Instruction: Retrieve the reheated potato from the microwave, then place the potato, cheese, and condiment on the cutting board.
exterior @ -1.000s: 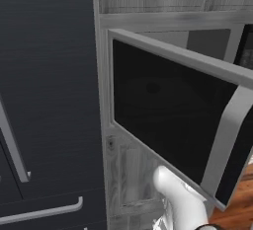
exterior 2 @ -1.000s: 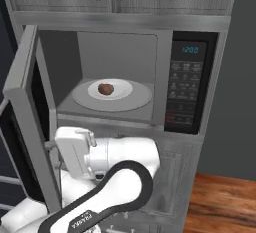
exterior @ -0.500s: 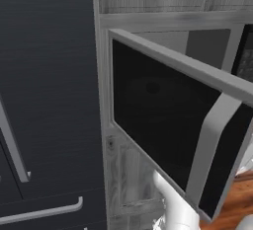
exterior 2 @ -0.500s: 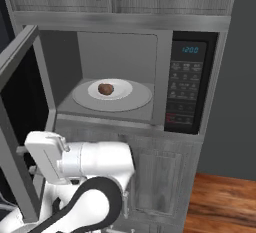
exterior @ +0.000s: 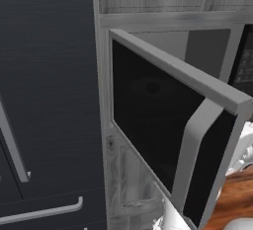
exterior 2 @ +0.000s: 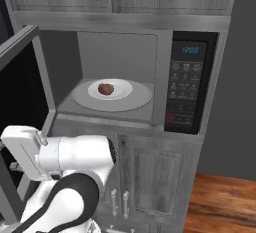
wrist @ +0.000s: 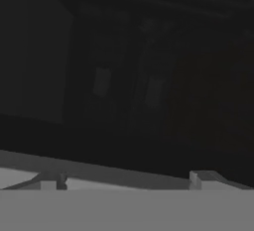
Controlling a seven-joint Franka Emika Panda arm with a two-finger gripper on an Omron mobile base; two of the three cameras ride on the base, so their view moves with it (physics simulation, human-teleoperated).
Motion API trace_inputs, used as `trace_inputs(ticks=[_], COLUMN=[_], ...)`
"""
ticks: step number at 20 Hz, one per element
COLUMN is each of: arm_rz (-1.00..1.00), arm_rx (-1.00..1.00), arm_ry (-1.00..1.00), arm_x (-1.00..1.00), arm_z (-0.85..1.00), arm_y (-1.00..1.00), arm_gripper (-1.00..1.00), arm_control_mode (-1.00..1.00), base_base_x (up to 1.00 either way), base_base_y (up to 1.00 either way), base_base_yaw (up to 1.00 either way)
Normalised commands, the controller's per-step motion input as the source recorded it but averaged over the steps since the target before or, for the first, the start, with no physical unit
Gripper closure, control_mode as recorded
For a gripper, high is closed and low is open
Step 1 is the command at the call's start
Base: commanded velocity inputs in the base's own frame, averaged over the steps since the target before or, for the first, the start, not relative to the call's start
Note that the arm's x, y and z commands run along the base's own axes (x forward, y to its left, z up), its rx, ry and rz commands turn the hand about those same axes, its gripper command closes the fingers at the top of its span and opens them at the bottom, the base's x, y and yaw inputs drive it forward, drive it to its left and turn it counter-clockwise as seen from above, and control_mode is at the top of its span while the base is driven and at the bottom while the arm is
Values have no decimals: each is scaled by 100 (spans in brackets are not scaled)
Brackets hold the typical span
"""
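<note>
Potato [exterior 2: 105, 88]: small, brown, rounded; lies on a white plate [exterior 2: 122, 88] at the middle of a pale round turntable [exterior 2: 142, 98] inside the microwave [exterior 2: 117, 47] cavity. Nothing touches it.

Microwave: grey-framed, built into grey wood cabinetry [exterior 2: 150, 177], below two upper cabinet doors with bar handles. Door [exterior: 163, 125] swung wide open to the left; black glass, grey frame, vertical grey bar handle [exterior: 190, 150] near its free edge. Control panel [exterior 2: 187, 84] dark, on the right of the cavity, with a lit blue-green display at its top.

Gripper: seen from the hand view, close against a dark surface; jaws spread wide, nothing between them.

Arm: white with dark joints; its upper link [exterior 2: 60, 154] sits low at the left of the right base view, below the cavity and beside the open door.

Surroundings: dark refrigerator with grey bar handles left of the microwave; reddish wooden floor [exterior 2: 225, 202] at lower right.
</note>
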Motion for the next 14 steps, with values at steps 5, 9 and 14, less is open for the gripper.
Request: trace_inputs(ticks=[5,9,14], arm_rz=[-3,-4,-7], arm_rx=[0,0,0], arm_ry=[0,0,0], arm_x=[-7,-10,-13], arm_z=[0,-3,-12], arm_y=[46,50,56], arm_gripper=[-100,-100,-100], arm_control_mode=[-100,-100,-100], base_base_x=[0,0,0], base_base_y=[0,0,0], base_base_yaw=[0,0,0])
